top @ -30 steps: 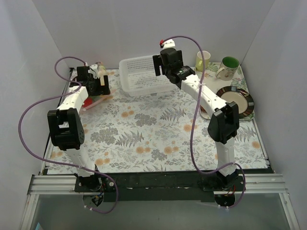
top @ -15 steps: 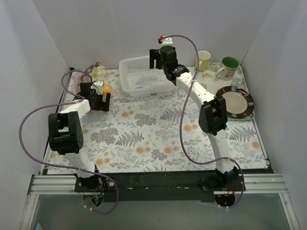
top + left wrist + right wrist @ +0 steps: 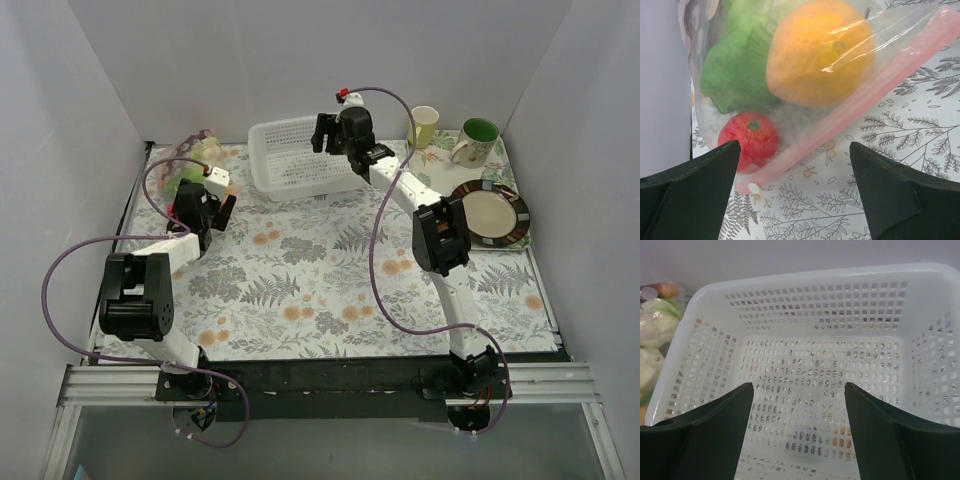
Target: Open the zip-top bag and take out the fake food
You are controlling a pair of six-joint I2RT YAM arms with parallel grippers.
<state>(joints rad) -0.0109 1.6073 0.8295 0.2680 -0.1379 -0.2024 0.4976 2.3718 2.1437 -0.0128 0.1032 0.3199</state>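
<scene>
The clear zip-top bag (image 3: 790, 75) lies at the table's far left corner (image 3: 192, 158), its pink zip strip (image 3: 865, 95) closed, with a white slider (image 3: 754, 188) at the lower end. Inside it show green lettuce (image 3: 735, 70), an orange-yellow fruit (image 3: 815, 50) and a red round piece (image 3: 747, 140). A whitish piece shows at the left edge of the right wrist view (image 3: 655, 327). My left gripper (image 3: 795, 195) (image 3: 212, 205) is open and empty, just short of the strip. My right gripper (image 3: 797, 440) (image 3: 330, 135) is open and empty above the white basket.
The white perforated basket (image 3: 268, 145) stands at the back middle, nothing showing inside it (image 3: 700, 305). At the back right are a yellow cup (image 3: 423, 125), a green-lined mug (image 3: 476, 138) and a dark-rimmed plate (image 3: 505, 203). Walls close in the left, back and right.
My left gripper has drawn back from the bag toward me and turned, leaving the bag on the table. My right gripper has swung left and back over the basket.
</scene>
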